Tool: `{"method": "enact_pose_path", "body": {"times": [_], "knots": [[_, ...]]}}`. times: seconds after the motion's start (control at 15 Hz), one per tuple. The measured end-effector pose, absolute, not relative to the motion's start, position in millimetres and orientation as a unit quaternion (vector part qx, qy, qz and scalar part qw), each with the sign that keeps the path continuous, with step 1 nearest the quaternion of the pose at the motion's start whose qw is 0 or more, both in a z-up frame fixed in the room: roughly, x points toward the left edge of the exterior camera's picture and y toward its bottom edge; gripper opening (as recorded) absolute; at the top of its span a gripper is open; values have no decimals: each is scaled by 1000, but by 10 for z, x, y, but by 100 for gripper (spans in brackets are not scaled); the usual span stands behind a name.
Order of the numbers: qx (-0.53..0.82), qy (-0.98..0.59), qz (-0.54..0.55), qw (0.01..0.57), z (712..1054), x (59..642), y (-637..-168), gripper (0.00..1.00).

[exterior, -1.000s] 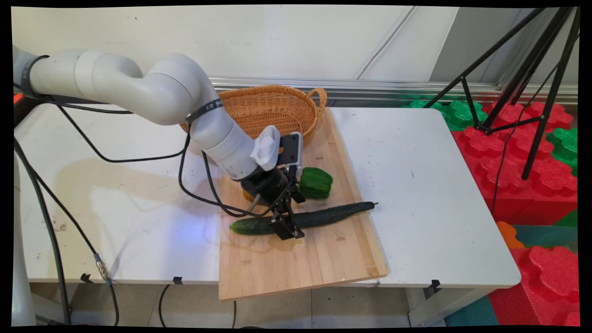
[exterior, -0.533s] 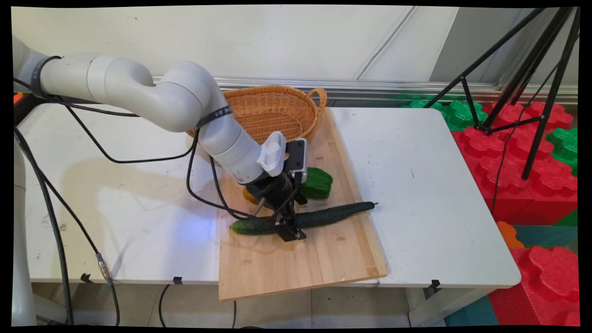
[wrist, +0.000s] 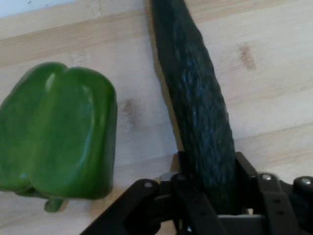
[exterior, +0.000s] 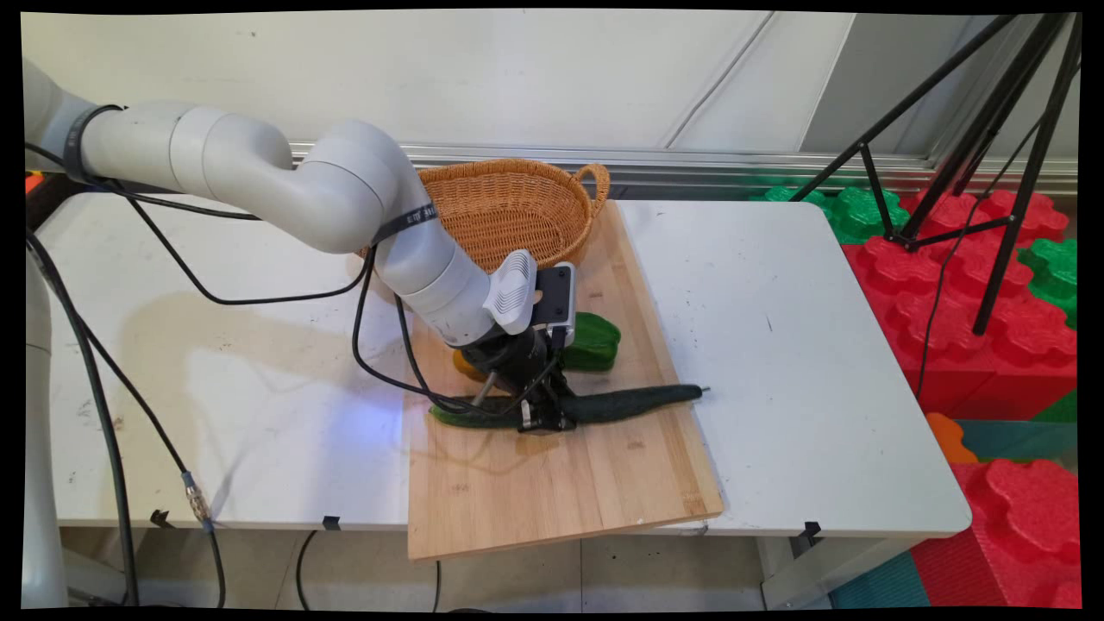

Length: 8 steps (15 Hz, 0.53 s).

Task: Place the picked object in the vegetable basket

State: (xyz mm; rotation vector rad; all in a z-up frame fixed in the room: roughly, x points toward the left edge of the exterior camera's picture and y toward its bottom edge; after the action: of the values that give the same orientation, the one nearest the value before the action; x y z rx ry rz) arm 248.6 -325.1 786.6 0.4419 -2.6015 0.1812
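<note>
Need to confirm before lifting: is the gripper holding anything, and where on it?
The gripper is shut on the cucumber, left of its middle in the main view.

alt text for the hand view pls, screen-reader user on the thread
The gripper is closed around a dark green cucumber, one finger on each side, with the cucumber running up and away across a wooden cutting board. A green bell pepper lies on the board beside the cucumber, not touching it.
</note>
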Motion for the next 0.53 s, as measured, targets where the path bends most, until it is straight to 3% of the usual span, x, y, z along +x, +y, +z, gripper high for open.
{"method": "enact_pose_path", "body": {"times": [0.53], "knots": [[168,-950,77,253,7948,2498,-3195,0]]}}
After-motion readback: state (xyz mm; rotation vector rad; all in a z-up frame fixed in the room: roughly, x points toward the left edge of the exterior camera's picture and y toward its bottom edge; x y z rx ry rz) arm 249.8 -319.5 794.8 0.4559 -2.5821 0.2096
